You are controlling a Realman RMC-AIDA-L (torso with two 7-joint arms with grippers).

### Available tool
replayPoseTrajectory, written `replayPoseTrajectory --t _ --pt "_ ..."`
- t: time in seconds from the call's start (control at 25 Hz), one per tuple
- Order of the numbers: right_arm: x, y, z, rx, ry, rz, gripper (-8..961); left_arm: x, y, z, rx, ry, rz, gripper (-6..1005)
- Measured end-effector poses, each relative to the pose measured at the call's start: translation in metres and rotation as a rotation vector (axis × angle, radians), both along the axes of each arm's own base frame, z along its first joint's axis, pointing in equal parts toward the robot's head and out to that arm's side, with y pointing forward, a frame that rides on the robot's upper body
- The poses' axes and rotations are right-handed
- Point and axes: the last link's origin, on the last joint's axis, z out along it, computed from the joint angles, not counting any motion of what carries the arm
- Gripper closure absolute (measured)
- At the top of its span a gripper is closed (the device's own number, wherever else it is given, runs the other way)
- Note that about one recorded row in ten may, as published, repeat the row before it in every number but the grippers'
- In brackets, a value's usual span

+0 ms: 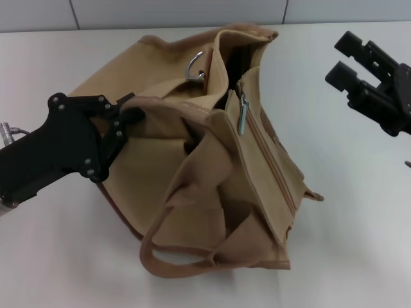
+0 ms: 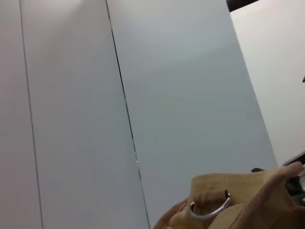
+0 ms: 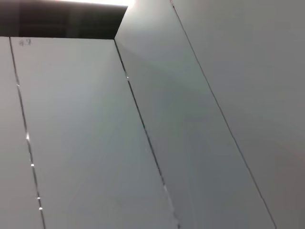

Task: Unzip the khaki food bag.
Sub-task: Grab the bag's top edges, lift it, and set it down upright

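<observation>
We see the khaki food bag [image 1: 205, 154] slumped in the middle of the white table [image 1: 359, 244], its top gaping toward the far side and 1 wide strap handle [image 1: 173, 256] looping out toward the robot. The metal zipper pull [image 1: 242, 114] hangs near the open end of the zipper track [image 1: 273, 163], which runs down the bag's right side and looks closed along its near stretch. A silver D-ring [image 1: 196, 66] stands at the bag's far rim; the left wrist view catches the same ring against the tan fabric and a pale panelled wall [image 2: 143, 95]. The left gripper [image 1: 127, 114] reaches in from the left, its fingers pinched on a fold of the bag's left rim. The right gripper [image 1: 345, 59] hovers well apart from the bag at the far right, fingers spread with nothing between them. We can read no brand or label on the bag; in the right wrist view a faint mark may be writing, but we cannot make it out.
</observation>
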Motion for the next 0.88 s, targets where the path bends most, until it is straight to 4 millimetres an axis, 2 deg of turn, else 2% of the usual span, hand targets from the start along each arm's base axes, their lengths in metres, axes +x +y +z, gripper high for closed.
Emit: replayPoseTrajectory --t 0.32,0.88 --pt "-0.004 -0.011 -0.009 -0.091 0.006 0.047 115 -0.004 0.003 -0.011 0.018 0.009 0.047 952" --pt "-0.008 -0.024 -0.043 -0.064 0.017 0.024 114 0.0 0.009 -0.02 0.013 0.023 0.06 952"
